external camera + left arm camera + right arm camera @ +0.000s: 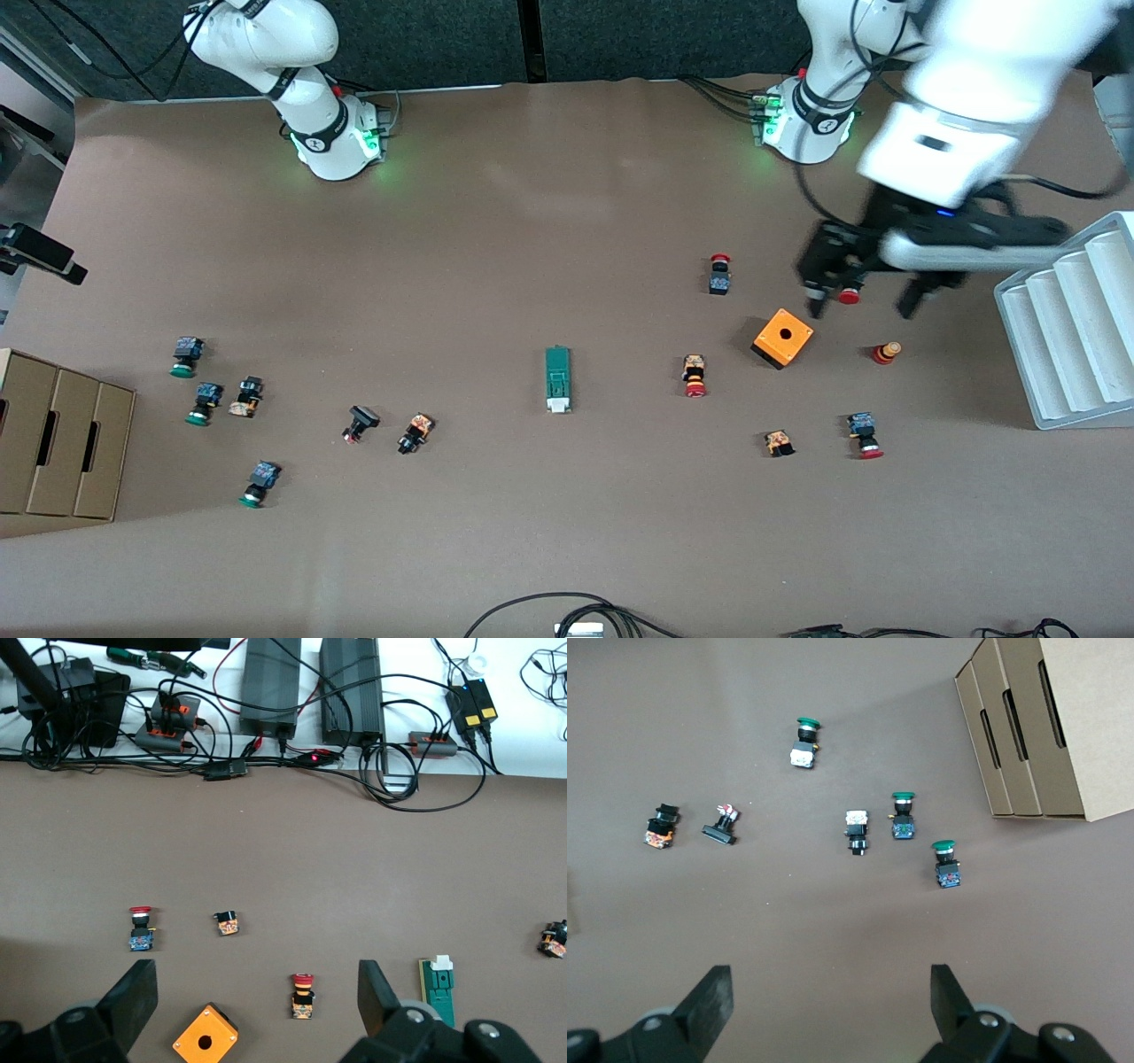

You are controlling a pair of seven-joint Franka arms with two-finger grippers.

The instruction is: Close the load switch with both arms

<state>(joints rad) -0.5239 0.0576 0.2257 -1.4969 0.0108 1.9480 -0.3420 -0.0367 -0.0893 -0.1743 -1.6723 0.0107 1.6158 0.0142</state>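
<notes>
Cables (540,607) along near table (567,177) edge; switch (558,379) mid-table, long axis near-to-far, white end nearer. Left gripper (861,306) over a spot beside orange box (783,337), fingers wide, empty. Right gripper (831,1001) over green buttons (902,815), fingers likewise wide, empty. Switch visible in left wrist view, absent from right.

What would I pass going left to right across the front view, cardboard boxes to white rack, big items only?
cardboard boxes → load switch → orange box → left gripper, open over the table → white rack. The right gripper, open, shows at the far left edge of the front view.
</notes>
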